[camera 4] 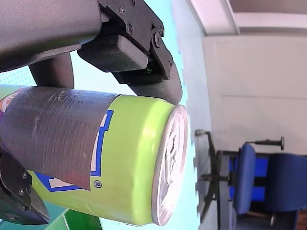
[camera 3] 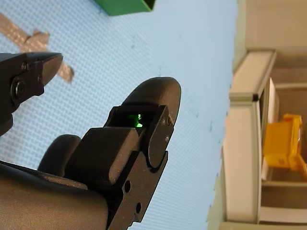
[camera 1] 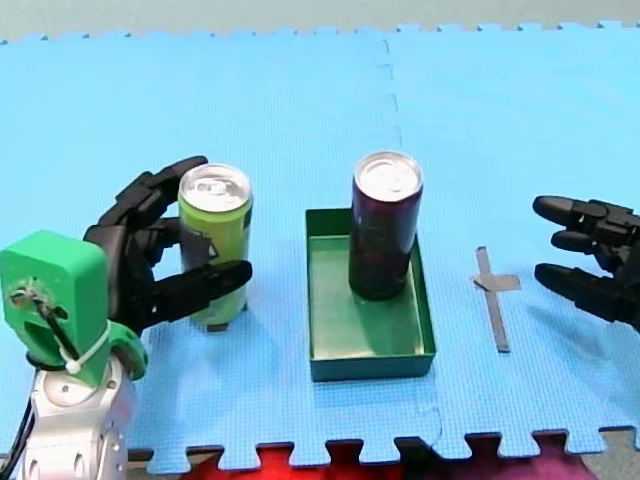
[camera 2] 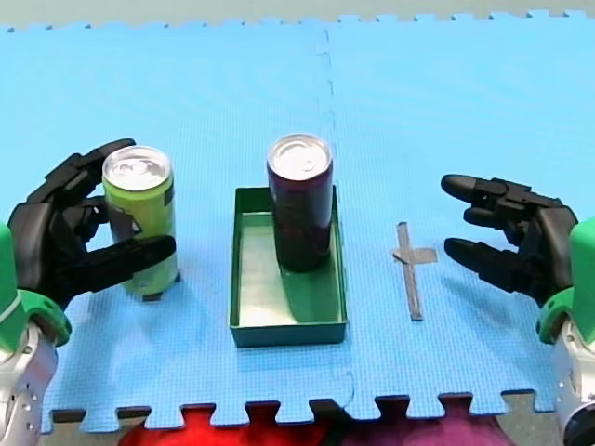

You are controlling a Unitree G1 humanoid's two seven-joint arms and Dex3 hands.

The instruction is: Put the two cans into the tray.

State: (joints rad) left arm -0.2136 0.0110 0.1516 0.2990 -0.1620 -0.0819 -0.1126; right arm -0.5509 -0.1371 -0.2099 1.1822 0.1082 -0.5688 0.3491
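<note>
A lime-green can (camera 2: 141, 223) stands upright on the blue mat, left of the green tray (camera 1: 370, 365). My left hand (camera 1: 217, 218) is shut on it, with the thumb across its front and the fingers behind. The second wrist view shows the same can (camera 4: 120, 158) close up, with grey tape around its body and black fingers (camera 4: 144, 57) against it. A dark red can (camera 1: 383, 235) stands upright inside the tray at its far end. My right hand (camera 1: 548, 240) hovers over the mat to the right of the tray, holding nothing.
A grey tape cross (camera 1: 495, 290) is stuck to the mat between the tray and my right hand. The mat's jigsaw front edge (camera 1: 400, 450) runs close to me, with grey floor and red and purple cloth beyond it. Bare mat stretches behind the tray.
</note>
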